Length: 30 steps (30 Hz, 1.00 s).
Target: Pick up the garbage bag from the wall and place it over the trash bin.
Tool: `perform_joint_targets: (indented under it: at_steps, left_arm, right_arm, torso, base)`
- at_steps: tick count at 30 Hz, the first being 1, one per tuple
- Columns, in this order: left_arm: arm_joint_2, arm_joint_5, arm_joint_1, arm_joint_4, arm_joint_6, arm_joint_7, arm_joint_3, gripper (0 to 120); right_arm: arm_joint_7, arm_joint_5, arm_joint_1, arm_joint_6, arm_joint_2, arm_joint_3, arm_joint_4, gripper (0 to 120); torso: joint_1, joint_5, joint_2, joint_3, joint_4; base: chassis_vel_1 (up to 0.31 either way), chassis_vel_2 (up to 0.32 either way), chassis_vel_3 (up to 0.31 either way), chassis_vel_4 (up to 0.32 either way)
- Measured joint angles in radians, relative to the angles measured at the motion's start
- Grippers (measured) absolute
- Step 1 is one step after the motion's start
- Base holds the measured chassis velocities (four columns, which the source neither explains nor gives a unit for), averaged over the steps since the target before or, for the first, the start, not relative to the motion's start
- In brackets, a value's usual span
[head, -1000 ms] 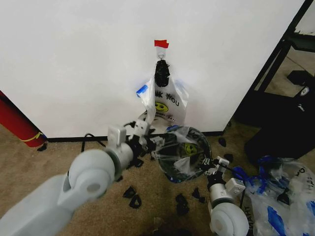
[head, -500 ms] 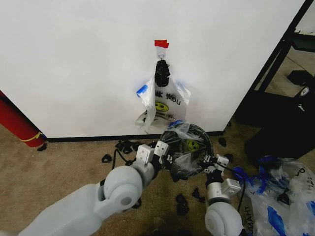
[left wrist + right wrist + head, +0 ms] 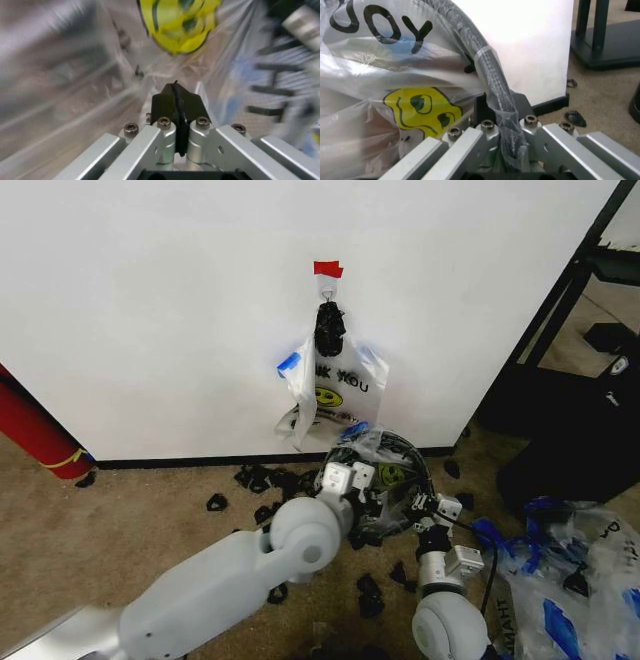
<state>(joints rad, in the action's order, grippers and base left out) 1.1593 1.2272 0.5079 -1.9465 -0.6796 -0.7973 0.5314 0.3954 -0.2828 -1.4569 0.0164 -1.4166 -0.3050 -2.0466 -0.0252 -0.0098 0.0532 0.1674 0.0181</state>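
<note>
The right gripper pinches and the closed left (image 3: 176, 87) gripper pushes into the crinkled translucent smiley-printed garbage bag (image 3: 385, 480).

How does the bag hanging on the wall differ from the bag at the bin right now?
The hanging bag dangles flat from the hook, untouched; the garbage bag is spread over the trash bin on the floor, with the left gripper and right gripper at it. Both are translucent with smiley faces.
</note>
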Motion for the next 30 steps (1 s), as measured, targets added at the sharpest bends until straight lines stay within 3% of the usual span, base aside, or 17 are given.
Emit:
perform_joint_targets:
  at_steps: [17, 30]
  left_arm:
    - [0.101, -0.073, -0.051, 0.23, 0.014, 0.002, 0.034, 0]
    - [0.137, -0.12, -0.058, 0.319, 0.031, 0.019, 0.039, 0]
  right_arm:
    - [-0.011, -0.02, -0.009, -0.004, 0.008, 0.007, -0.028, 0]
    - [-0.009, -0.052, -0.01, -0.022, 0.022, 0.007, -0.048, 0]
  torso:
    - [0.0, 0.0, 0.0, 0.0, 0.0]
    - [0.0, -0.0001, 0.0, 0.0, 0.0]
  base:
    - [0.0, 0.0, 0.0, 0.0]
    - [0.0, 0.0, 0.0, 0.0]
